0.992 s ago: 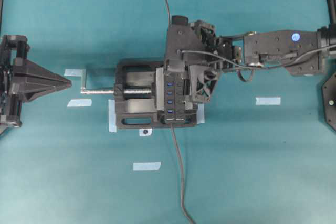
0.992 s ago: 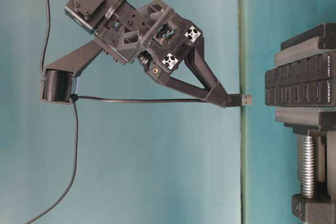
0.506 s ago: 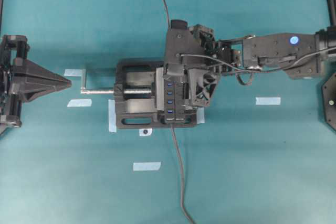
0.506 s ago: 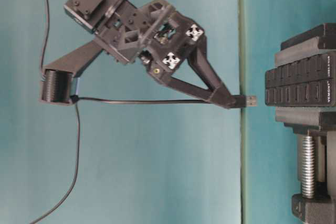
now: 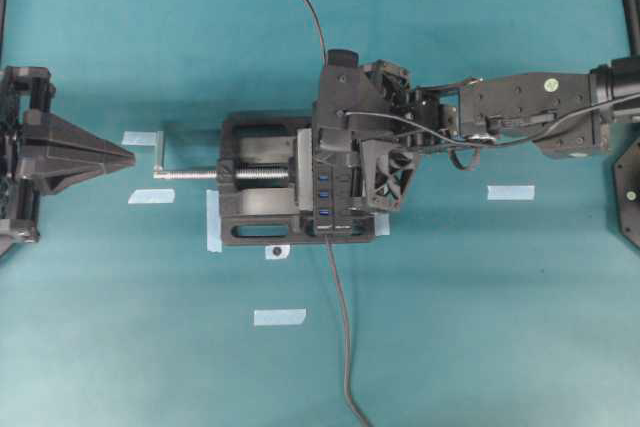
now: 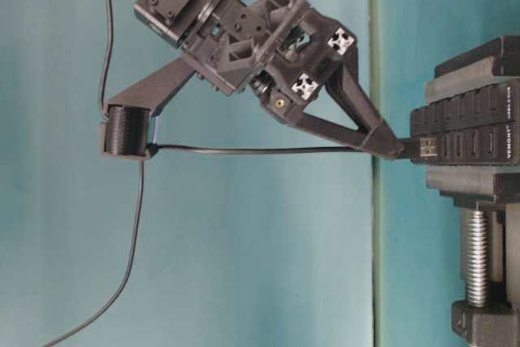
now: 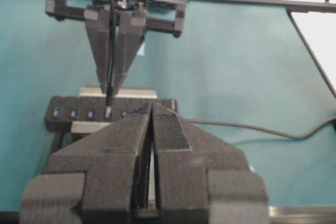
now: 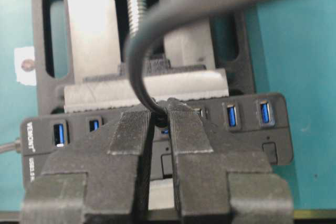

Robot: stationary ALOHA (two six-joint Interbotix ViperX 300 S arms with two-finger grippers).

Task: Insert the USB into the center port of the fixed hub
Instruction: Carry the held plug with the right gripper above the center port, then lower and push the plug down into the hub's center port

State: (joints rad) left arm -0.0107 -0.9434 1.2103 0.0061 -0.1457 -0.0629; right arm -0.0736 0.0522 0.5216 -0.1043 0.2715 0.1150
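Illumination is even and diffuse across all four views. In the overhead view the teal tabletop [image 5: 480, 327] renders bright, with soft, short shadows beside the vise [image 5: 255, 192] and the tape marks. The table-level view is moderately soft overall, and black parts lose surface detail. In the left wrist view the upper right corner is overexposed to white, and the near left gripper [image 7: 149, 129] is blurred. In the right wrist view the cable [image 8: 157, 35] close to the lens is strongly out of focus, while the hub [image 8: 247, 124] stays fairly sharp.
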